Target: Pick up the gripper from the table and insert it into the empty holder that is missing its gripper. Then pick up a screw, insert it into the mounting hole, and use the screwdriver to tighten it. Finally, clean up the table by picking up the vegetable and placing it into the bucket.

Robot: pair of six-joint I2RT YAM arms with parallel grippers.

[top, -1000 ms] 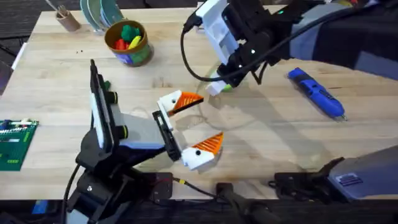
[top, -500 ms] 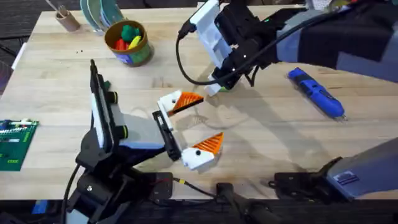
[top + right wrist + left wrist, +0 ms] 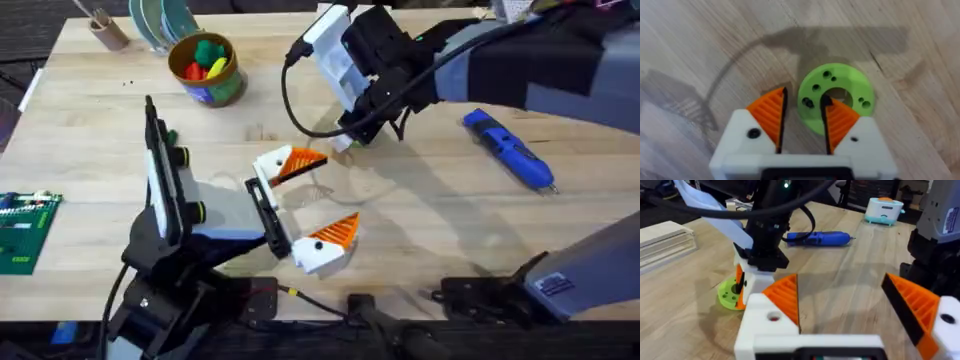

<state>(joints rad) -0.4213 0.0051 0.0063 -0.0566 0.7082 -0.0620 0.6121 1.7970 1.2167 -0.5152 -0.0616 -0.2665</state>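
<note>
- screwdriver (image 3: 508,148) lies flat on the table, same spot as a second ago, well apart from both grippers; untouched
- right gripper (image 3: 802,120) has slid a little toward the table's middle over the last second; green ring (image 3: 860,85) has stayed in place
- right gripper is open over the ring: one orange pad outside the rim, the other in the centre hole, a screw standing between, not yet pinched; ring lies on the wood
- left gripper (image 3: 312,198) hasn't moved; fingers spread wide, holding nothing; both its white bases carry orange wedges, so the insert step looks done
- bucket (image 3: 207,67) sits at the far left with green, red and yellow toys inside; can't tell if the vegetable is among them
- judgement: the ring is not the vegetable; it holds the screws, and reaching for one reads as task progress; the drop into the bucket is still a long reach
</note>
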